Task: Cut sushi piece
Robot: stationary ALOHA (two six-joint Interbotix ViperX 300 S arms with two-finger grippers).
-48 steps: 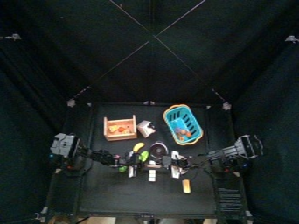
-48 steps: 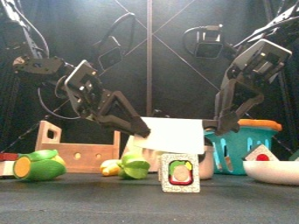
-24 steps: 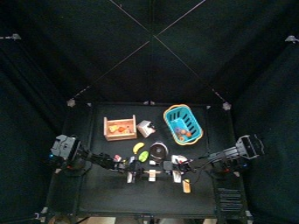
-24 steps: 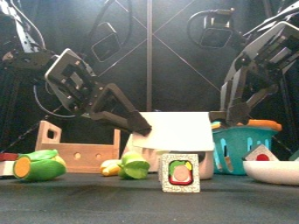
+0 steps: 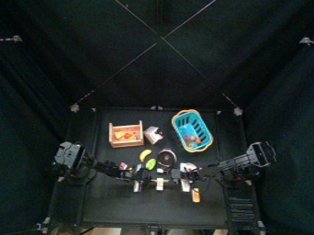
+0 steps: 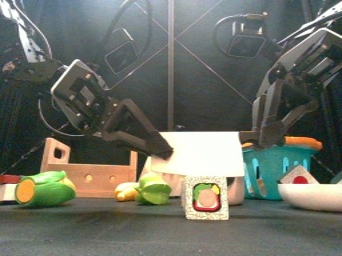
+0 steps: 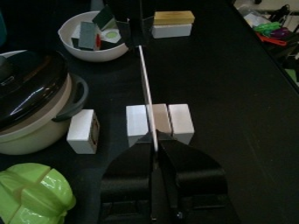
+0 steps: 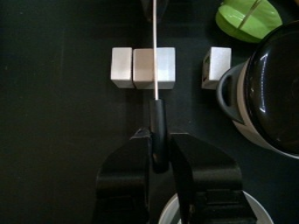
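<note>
Our left gripper (image 7: 153, 171) is clamped on the knife (image 7: 145, 96), and our right gripper (image 8: 156, 144) pinches its other end. The blade sits over the middle of the sushi piece (image 7: 153, 122), near the table's middle. We should press straight down with both arms level, keeping the edge centred
</note>
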